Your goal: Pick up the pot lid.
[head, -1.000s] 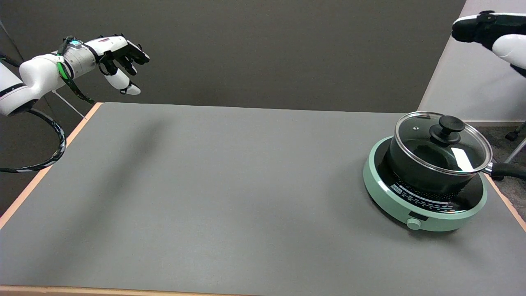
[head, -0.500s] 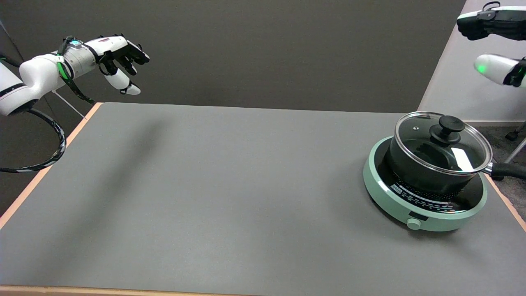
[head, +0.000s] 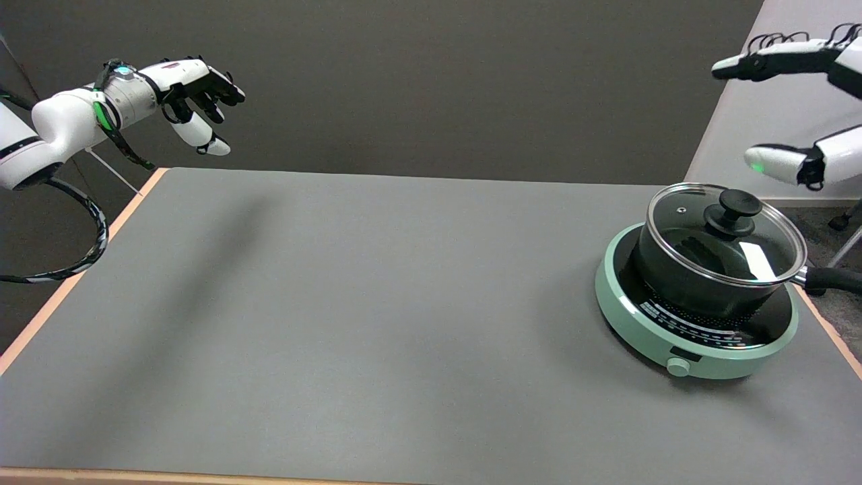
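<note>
A glass pot lid [head: 724,232] with a steel rim and a black knob [head: 735,207] sits on a black pot [head: 700,286] at the table's right side. The pot stands on a round mint-green cooker [head: 640,327]. My right hand [head: 808,108] enters at the upper right edge, in the air above and behind the lid. Its fingers are spread apart, the upper ones pointing left and a white fingertip with a green light lower down. It holds nothing and does not touch the lid. Most of the hand is cut off by the picture's edge.
The pot's black handle [head: 835,278] sticks out to the right past the table edge. The idle left hand [head: 195,91] hangs in the air at the upper left. A grey table top [head: 370,303] spreads left of the cooker. A white wall stands behind the pot.
My right hand has come down and leftward toward the lid, and its fingers have spread wider. The pot, lid and left hand have not moved.
</note>
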You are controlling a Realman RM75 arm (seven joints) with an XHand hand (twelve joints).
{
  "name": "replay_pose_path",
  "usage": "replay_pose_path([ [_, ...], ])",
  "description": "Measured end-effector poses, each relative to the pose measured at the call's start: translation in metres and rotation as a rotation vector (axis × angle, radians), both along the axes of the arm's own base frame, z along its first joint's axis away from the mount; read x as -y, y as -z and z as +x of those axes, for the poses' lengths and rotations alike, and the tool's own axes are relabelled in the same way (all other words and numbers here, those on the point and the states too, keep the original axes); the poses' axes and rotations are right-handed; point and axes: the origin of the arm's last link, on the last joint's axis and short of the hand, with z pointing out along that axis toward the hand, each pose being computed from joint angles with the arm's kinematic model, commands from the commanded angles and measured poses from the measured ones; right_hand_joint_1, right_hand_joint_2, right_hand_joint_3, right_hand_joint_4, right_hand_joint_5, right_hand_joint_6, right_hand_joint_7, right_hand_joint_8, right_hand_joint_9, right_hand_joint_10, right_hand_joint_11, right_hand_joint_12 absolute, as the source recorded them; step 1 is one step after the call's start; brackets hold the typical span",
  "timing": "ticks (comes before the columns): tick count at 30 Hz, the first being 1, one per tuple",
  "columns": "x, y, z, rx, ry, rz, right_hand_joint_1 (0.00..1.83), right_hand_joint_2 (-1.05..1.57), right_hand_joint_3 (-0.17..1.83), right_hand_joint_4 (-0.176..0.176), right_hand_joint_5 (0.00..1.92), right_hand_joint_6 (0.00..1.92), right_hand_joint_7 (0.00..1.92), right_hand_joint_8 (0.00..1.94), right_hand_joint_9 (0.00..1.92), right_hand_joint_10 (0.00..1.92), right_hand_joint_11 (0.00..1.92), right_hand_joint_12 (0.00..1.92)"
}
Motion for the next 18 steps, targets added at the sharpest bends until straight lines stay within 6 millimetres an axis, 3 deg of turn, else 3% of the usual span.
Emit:
replay_pose_path([
  [12,-0.002,0.018,-0.009,-0.187,0.102,0.013,0.71,0.45,0.92,0.043,0.45,0.19,0.40,0.18,0.38,0.30,0.28,0.66],
  [18,-0.004,0.018,-0.020,-0.226,0.154,0.000,0.77,0.48,0.95,0.132,0.54,0.26,0.44,0.17,0.42,0.30,0.31,0.68],
])
